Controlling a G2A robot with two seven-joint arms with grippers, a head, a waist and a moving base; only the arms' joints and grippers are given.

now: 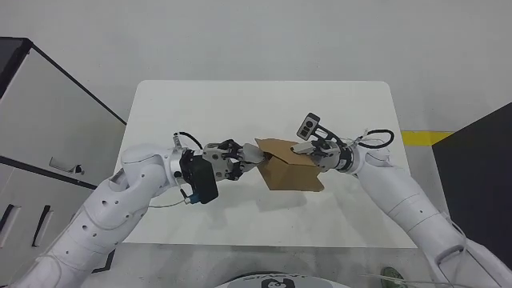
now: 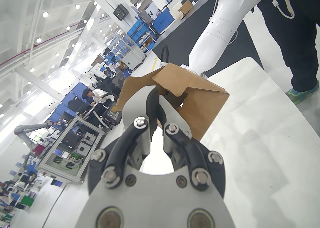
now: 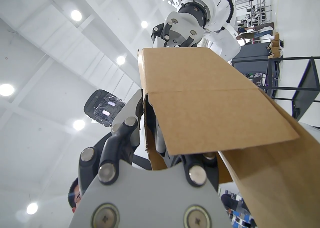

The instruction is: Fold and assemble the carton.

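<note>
Top view: the carton [image 1: 290, 168] is held half-formed right of centre over the table [image 1: 240, 104]. The left gripper [image 1: 246, 157] is at its 9 o'clock and the right gripper [image 1: 309, 154] at its 1 o'clock, likely bracing both ends for folding.

Left wrist view: the fingers are drawn together at a flap; I cannot tell if cardboard lies between them.

Right wrist view: the jaws pinch 1 carton wall, steadying it.

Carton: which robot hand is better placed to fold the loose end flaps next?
Probably left. The left hand sits at the open, unfolded end of the carton; the right hand clamps the opposite end, steadying it.
</note>
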